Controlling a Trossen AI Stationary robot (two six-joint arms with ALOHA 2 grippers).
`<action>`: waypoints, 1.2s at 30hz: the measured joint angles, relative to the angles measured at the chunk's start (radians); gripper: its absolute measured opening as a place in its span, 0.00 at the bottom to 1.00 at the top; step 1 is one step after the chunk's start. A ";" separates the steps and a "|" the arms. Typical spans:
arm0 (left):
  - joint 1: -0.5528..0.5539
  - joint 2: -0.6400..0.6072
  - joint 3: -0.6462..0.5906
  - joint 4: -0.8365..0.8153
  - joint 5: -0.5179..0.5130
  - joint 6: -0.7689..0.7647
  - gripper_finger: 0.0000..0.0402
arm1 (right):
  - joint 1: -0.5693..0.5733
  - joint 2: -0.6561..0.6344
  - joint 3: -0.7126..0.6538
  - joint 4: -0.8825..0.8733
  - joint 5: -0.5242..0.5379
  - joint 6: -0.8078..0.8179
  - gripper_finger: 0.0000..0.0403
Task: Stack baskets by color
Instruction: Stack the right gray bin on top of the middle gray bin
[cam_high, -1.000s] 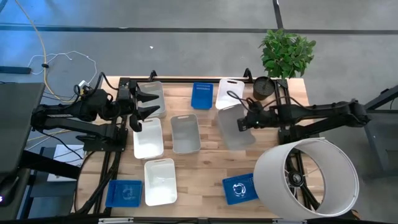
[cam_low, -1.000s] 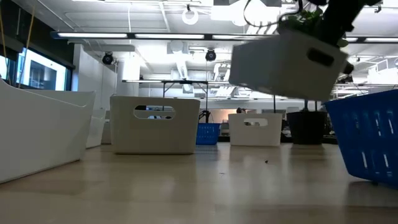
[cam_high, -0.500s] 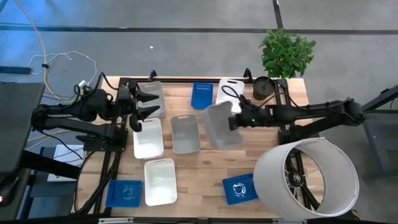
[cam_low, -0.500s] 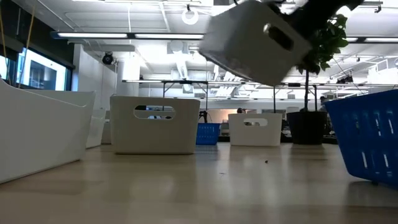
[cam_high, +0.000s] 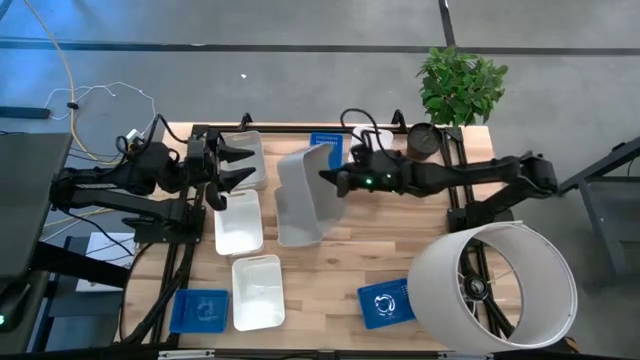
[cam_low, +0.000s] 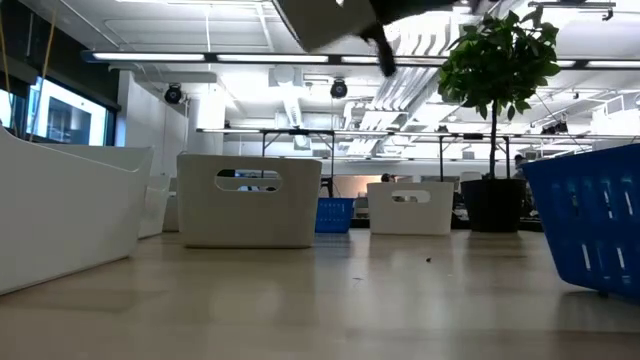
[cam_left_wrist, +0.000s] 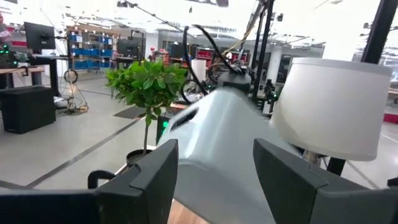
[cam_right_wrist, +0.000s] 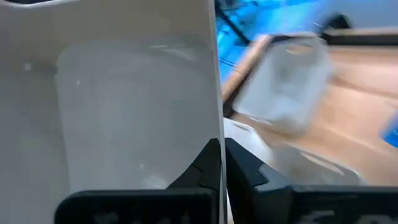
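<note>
My right gripper is shut on a translucent grey basket and holds it high over another grey basket that stands on its base at mid-table. In the low view the held basket shows at the top edge. My left gripper hovers open and holds nothing at the far left, above a grey basket and a white basket. Another white basket and two blue baskets stand near the front edge. A small blue basket stands at the far edge. My right gripper pinches one side wall of the grey basket, one finger inside the basket and the other finger outside. The fingers reach nearly level from the table's right side. The basket is lifted clear of the table and tilted.
A big white cylinder with a wheel inside fills the near right corner. A plant in a black pot stands at the far right. A white basket lies partly under my right arm. Bare wood shows at mid-right.
My right gripper has carried the grey basket up and toward the table's left edge, from right of centre to above the middle grey basket. It has tipped from slanting down to nearly level, and the basket has tilted with it. It has stayed shut on the wall.
</note>
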 joint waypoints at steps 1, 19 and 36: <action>0.000 -0.001 0.000 0.002 0.007 0.000 0.49 | -0.002 0.011 0.028 -0.001 -0.014 -0.025 0.00; 0.000 -0.055 0.000 -0.114 0.092 0.034 0.49 | -0.042 -0.097 -0.122 0.191 -0.191 -0.449 0.00; 0.000 -0.019 0.000 -0.115 0.071 0.052 0.49 | -0.058 -0.146 -0.193 0.227 -0.217 -0.441 0.00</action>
